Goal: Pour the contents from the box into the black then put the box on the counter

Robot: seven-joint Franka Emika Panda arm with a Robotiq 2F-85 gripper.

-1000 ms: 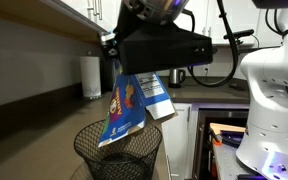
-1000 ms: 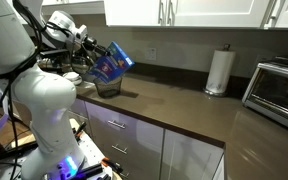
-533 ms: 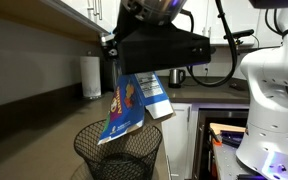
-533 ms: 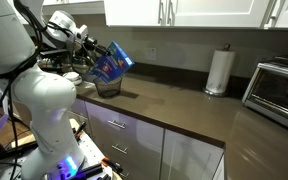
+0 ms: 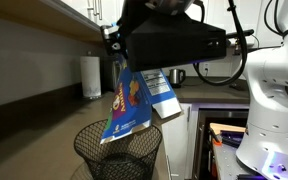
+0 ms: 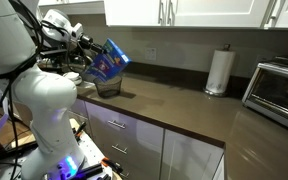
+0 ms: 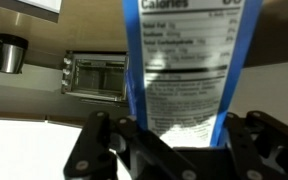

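My gripper (image 5: 117,62) is shut on the blue box (image 5: 132,103), which hangs tilted with its lower end just above the rim of the black wire-mesh wastebasket (image 5: 117,155). In an exterior view the box (image 6: 108,61) is held over the wastebasket (image 6: 108,85) on the counter (image 6: 174,102). In the wrist view the box's nutrition panel (image 7: 184,65) fills the middle, clamped between my fingers (image 7: 176,135). No blue packets show in any view.
A paper towel roll (image 6: 218,71) stands at the counter's back, also visible in an exterior view (image 5: 90,76). A toaster oven (image 6: 279,92) sits at the far end. A kettle (image 5: 176,76) stands on a side counter. White cabinets hang above.
The box hangs at much the same angle over the wastebasket and my gripper has shifted slightly. The grip has closed a little further.
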